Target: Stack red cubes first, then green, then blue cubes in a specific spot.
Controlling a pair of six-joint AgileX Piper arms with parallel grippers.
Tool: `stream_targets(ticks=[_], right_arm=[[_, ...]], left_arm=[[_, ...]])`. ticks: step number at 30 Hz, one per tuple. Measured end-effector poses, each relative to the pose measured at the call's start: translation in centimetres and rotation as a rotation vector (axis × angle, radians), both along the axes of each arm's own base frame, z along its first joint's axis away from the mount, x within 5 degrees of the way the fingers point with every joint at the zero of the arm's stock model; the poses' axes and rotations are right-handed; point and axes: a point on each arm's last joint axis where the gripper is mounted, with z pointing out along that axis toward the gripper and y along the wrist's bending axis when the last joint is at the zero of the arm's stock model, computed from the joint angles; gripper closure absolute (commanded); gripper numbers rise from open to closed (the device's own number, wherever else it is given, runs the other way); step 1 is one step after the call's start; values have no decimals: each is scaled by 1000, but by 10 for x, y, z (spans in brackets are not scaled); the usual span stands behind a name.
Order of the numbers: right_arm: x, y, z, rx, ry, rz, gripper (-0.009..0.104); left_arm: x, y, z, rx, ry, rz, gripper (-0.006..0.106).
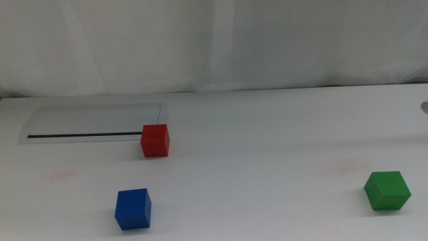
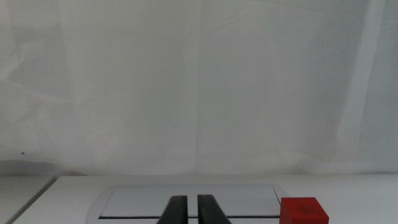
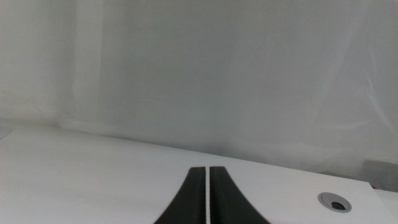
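Three cubes sit apart on the white table (image 1: 267, 134), none stacked, so no stacking spot can be picked out on the bare top. Biggest item on the surface is the grey-rimmed panel (image 1: 93, 122) with its dark slot, at the far left by the white backdrop (image 1: 221, 40). Red cube (image 1: 155, 140) stands upright touching, or just overlapping, the panel's near right corner (left wrist view shows it low at the edge, beside the panel). Blue cube (image 1: 133, 209) is nearer the camera, a little left of the red one, slightly turned. Green cube (image 1: 387, 191) is well apart from both, at the right near edge, also turned. Neither arm shows in the middle view. Left gripper (image 2: 188, 211) is only seen by its own camera: fingers nearly together with a thin gap, holding nothing, pointed at the panel. Right gripper (image 3: 207, 196) likewise: fingers pressed together but for a hairline, empty, over bare table, with a small grey-ringed hole (image 3: 334, 201) off to one side.
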Motion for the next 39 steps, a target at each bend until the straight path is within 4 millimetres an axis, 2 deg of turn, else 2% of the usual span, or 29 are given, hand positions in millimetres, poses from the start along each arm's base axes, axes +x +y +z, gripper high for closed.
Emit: stream_targets(ticks=[5, 9, 11, 13, 14, 16, 18, 36, 39], right_arm=[[0, 0, 0, 3, 2, 1, 98], [0, 0, 0, 59, 16, 1, 84], [0, 0, 0, 83, 21, 2, 70], [0, 0, 0, 102, 21, 2, 49], [0, 0, 1, 123, 20, 2, 38], [0, 0, 1, 176, 29, 4, 15], [1, 0, 2, 208, 37, 5, 3], [1, 0, 5, 257, 6, 6, 3], [1, 0, 6, 258, 0, 6, 3]], left_arm=[[0, 0, 0, 0, 0, 0, 103], [0, 0, 0, -13, 4, 0, 71], [0, 0, -1, -43, 11, 1, 43], [0, 0, -1, -75, 9, 1, 11], [0, 0, -1, -91, 8, 1, 8], [0, 0, -1, -116, 7, 1, 8], [0, 0, -1, -132, 6, 2, 8], [0, 0, 2, -176, -29, -2, 8], [-2, 0, 19, -167, -30, 1, 8]])
